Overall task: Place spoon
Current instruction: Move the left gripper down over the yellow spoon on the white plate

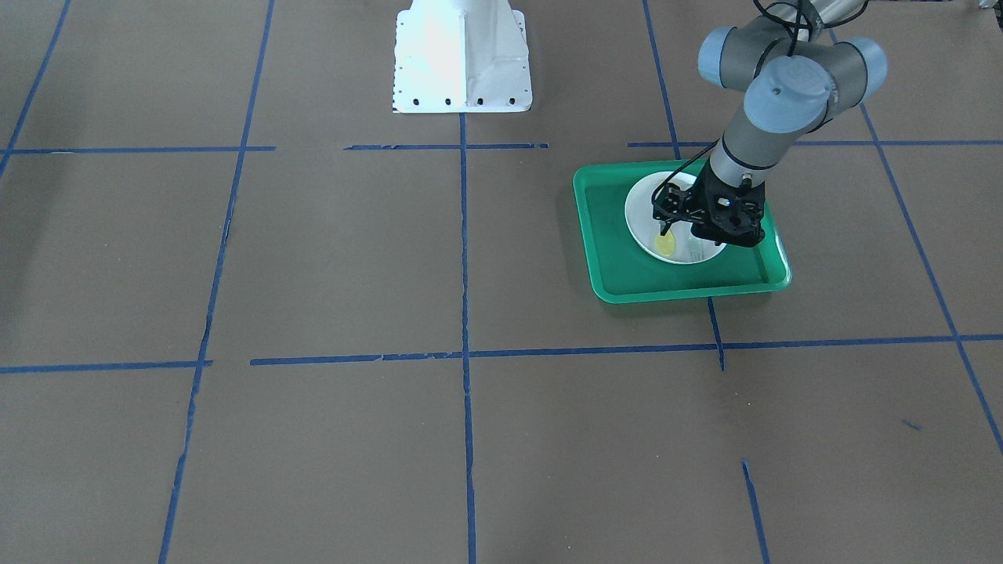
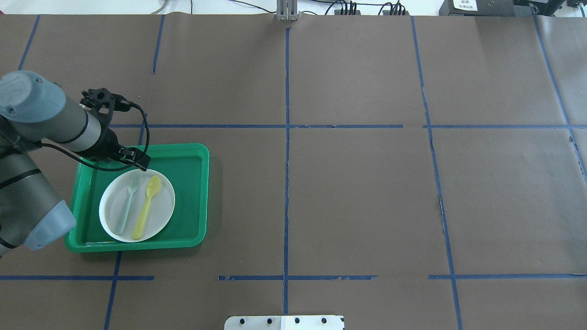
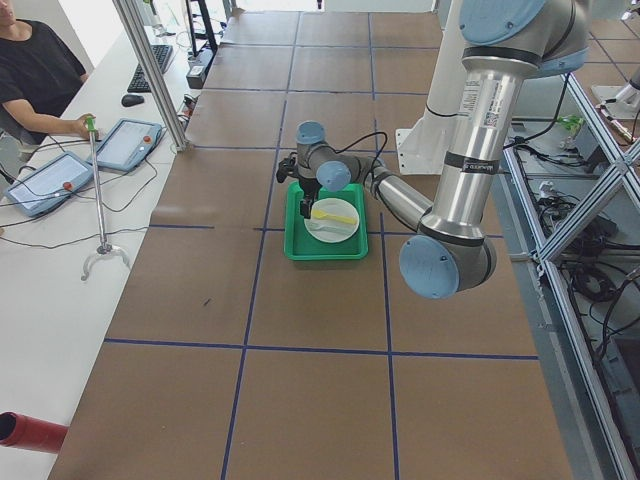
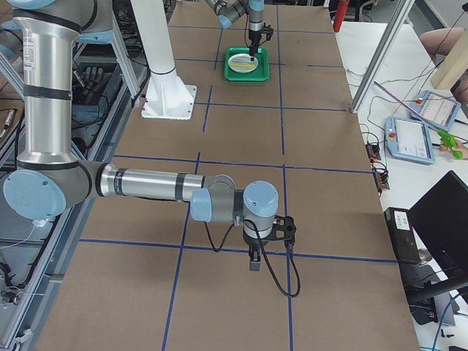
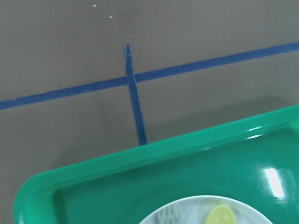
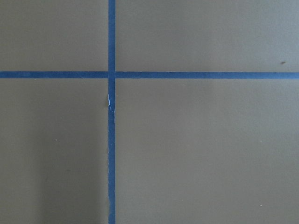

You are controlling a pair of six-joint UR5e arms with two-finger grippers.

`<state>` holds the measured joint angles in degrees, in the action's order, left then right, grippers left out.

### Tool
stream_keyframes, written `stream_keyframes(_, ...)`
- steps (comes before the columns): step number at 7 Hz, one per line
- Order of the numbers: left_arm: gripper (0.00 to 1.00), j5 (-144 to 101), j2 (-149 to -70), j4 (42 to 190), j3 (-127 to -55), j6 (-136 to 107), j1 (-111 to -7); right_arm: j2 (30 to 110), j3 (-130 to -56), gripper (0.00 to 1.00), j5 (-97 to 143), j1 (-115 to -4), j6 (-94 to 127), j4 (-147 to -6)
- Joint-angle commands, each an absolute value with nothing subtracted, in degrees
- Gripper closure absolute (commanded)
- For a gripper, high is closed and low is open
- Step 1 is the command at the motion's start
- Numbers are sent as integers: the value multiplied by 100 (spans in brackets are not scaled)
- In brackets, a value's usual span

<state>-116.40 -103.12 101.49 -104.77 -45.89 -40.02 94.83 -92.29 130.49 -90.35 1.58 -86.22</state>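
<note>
The pale-yellow spoon (image 2: 146,206) lies flat on the white plate (image 2: 161,211), bowl toward the far side, next to a grey-translucent fork (image 2: 126,206). The plate sits in a green tray (image 2: 189,192). My left gripper (image 2: 140,162) hangs just above the plate's far rim, near the spoon's bowl, and holds nothing; in the front view (image 1: 668,227) its fingers look apart. The left wrist view shows the spoon's bowl tip (image 5: 221,216) and the tray's rim (image 5: 140,156). My right gripper (image 4: 252,263) shows only in the right side view, low over bare table far from the tray; it holds nothing, but I cannot tell whether it is open or closed.
The tray stands on brown paper marked with blue tape lines (image 2: 286,137). The white robot base (image 1: 462,55) is at the table's near edge. Operator desks with tablets (image 3: 130,145) line the far side, beyond the table.
</note>
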Motion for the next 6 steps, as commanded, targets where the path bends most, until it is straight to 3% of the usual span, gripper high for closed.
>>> stream_keyframes(1,19,-11654,-10292,10134,-10494,-4781,-3753,9483,-9229,0,13043,-9035,158,-8622)
stream_keyframes(6,30,-11716,-10274,10134,-10363,-4790,-3560,9483,-9229,0,13043,-9035,158,-8622)
